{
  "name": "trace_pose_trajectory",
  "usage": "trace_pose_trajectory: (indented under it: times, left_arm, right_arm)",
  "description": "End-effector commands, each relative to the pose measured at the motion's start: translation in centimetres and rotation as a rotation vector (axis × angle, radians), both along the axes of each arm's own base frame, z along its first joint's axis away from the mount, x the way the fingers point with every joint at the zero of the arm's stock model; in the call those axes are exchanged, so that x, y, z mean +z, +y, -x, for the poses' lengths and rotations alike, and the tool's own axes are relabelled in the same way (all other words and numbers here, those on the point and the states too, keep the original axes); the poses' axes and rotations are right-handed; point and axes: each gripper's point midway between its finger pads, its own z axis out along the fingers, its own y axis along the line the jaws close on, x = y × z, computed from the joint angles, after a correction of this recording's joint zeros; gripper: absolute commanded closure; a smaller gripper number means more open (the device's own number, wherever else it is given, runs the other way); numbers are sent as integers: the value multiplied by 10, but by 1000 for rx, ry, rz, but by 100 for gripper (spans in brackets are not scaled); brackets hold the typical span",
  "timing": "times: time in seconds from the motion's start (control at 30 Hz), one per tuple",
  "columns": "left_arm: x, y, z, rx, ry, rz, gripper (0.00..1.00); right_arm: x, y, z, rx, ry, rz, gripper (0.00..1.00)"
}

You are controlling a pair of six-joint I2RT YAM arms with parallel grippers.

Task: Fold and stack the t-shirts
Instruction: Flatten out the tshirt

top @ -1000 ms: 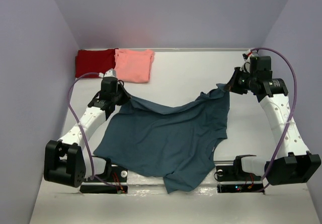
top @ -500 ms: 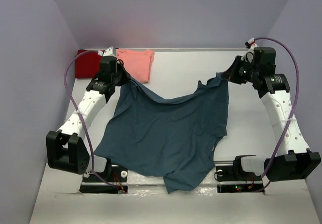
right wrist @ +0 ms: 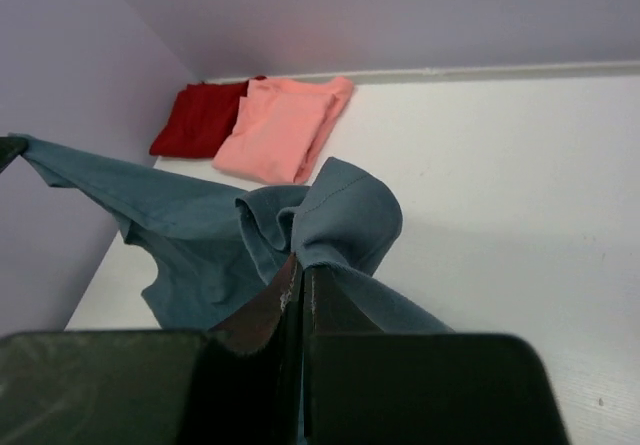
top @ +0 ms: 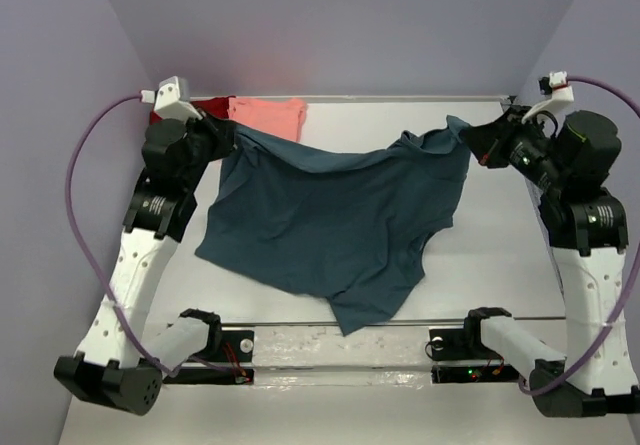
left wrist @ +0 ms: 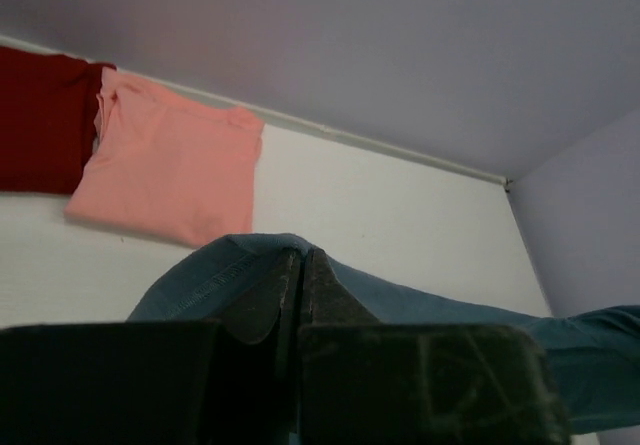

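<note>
The dark teal-blue t-shirt (top: pixel 335 220) hangs stretched between both arms above the table, its lower end trailing near the front rail. My left gripper (top: pixel 228 135) is shut on one top corner of it; in the left wrist view the cloth (left wrist: pixel 215 270) wraps over the closed fingertips. My right gripper (top: pixel 472 140) is shut on the other top corner, with bunched cloth (right wrist: pixel 340 215) at the jaws. The dark red t-shirt (top: pixel 212 109) and the salmon-pink t-shirt (top: pixel 270 115) lie folded side by side at the back left.
Purple walls close in the white table (top: pixel 500 255) on three sides. A silvery rail with the arm bases (top: pixel 340 345) runs along the front edge. Purple cables loop off both arms.
Both arms have risen and pulled apart, lifting the teal shirt off the table and stretching its top edge. The left gripper now partly covers the red shirt in the top view.
</note>
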Motion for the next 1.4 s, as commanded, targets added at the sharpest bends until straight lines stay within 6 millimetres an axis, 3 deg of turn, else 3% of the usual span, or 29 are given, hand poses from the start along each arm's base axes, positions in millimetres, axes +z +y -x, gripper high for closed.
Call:
trace_pose_trajectory:
  times: [0.0, 0.1, 0.17, 0.3, 0.4, 0.43, 0.5, 0.6, 0.67, 0.77, 0.9, 0.93, 1.03, 1.07, 1.1, 1.13, 1.23, 1.27, 1.3, 1.37]
  left_arm:
    - [57, 21, 31, 67, -187, 7, 100]
    - [100, 30, 75, 61, -338, 44, 100]
    - [114, 32, 96, 46, -398, 60, 100]
    - [144, 45, 161, 35, -562, 99, 100]
    - [157, 51, 196, 21, -644, 124, 100]
    - [162, 56, 217, 21, -689, 138, 100]
    - [172, 60, 239, 19, -737, 164, 100]
    - [182, 61, 275, -21, -824, 189, 100]
    - [191, 71, 303, -6, -900, 226, 100]
    - [202, 85, 335, 27, -980, 264, 100]
    - [205, 93, 348, 52, -1014, 296, 100]
    - [205, 97, 351, 68, -1030, 309, 100]
    - [191, 96, 328, 92, -977, 303, 100]
    - [185, 95, 319, 98, -955, 304, 100]
    - [172, 91, 301, 96, -909, 306, 100]
    - [166, 89, 292, 97, -884, 308, 100]
    - [135, 80, 249, 106, -768, 309, 100]
    - [125, 76, 236, 106, -726, 305, 100]
    - [115, 73, 224, 107, -687, 301, 100]
    - [84, 65, 192, 110, -574, 296, 100]
  right_arm:
    - [52, -4, 34, -8, -171, 14, 100]
    - [74, 0, 73, 31, -246, 8, 100]
    - [86, 3, 96, 60, -298, 4, 100]
    - [107, 3, 167, 87, -444, 12, 100]
    - [125, 5, 218, 120, -570, 28, 100]
    - [130, 6, 245, 130, -632, 37, 100]
    - [146, 4, 287, 128, -741, 46, 100]
    - [160, -2, 341, 103, -854, 44, 100]
    - [173, -16, 389, 23, -983, 17, 100]
    - [185, -39, 431, -108, -1094, -39, 100]
    - [188, -48, 437, -160, -1116, -60, 100]
    - [189, -51, 426, -179, -1105, -68, 100]
    - [189, -57, 402, -220, -1072, -91, 100]
    - [181, -57, 371, -225, -1001, -88, 100]
    - [179, -56, 358, -224, -973, -98, 100]
    - [167, -53, 321, -221, -884, -90, 100]
    - [145, -49, 261, -218, -727, -103, 100]
    - [136, -49, 244, -224, -677, -109, 100]
    - [114, -48, 214, -230, -588, -108, 100]
    - [95, -46, 189, -229, -519, -126, 100]
